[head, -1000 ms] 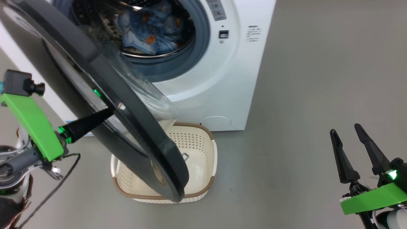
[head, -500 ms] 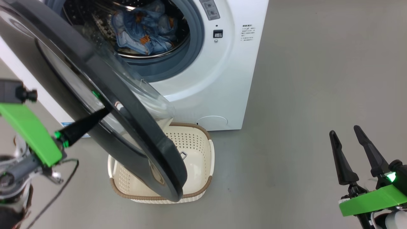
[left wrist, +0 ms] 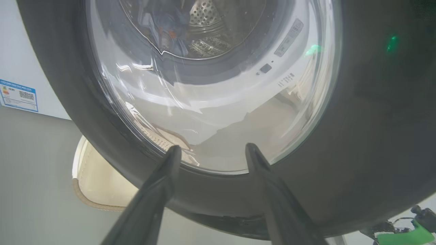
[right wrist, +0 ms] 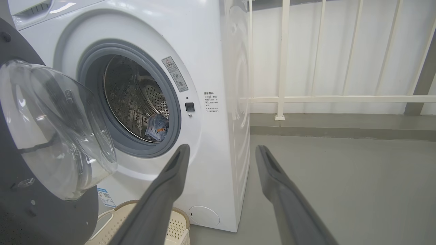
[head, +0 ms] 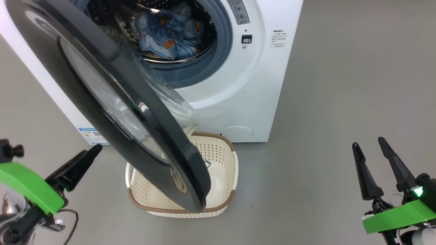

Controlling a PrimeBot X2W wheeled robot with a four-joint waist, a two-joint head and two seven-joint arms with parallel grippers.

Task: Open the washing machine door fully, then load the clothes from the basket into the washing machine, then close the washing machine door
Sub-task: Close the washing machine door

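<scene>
Writing: not much of it is legible tbh. The blue label (head: 92, 134) low on the washer (head: 238, 85), at 9 o'clock in the head view, has coloured bars and what looks like a QR square, but the print is too small to read.
warning sticker (right wrist: 174, 74): grey strip with a triangle sign at 2 o'clock of the drum (right wrist: 136, 98) mouth in the right wrist view. The text is too tiny.
small print (right wrist: 211, 101): a few black lines just right of the latch slot (right wrist: 189, 107). Can't make them out.
door (head: 112, 98): swung partway out, running from 11 o'clock down to 6 o'clock in the head view. Its glass bowl faces the drum and its lower edge hangs over the basket (head: 223, 160).
clothes (head: 170, 34): blue bundle with orange bits, lying in the drum at 12 o'clock.
basket: on the floor (head: 323, 102) right in front of the washer at 6 o'clock, partly behind the door.
left gripper (left wrist: 213, 147): jaws spread with nothing in them, fingers aimed at the door's lower rim and glass. In the head view it sits at 8 o'clock, pointing toward 1 o'clock, tip near the door but clear of it.
right gripper (head: 368, 142): at 4 o'clock, well apart from the washer. Its fingers are spread and empty, pointing up toward 11 o'clock, with a green light (head: 419, 191) lit at the base.
railing (right wrist: 282, 61): white bars beside the washer, at 1 o'clock in the right wrist view.
</scene>
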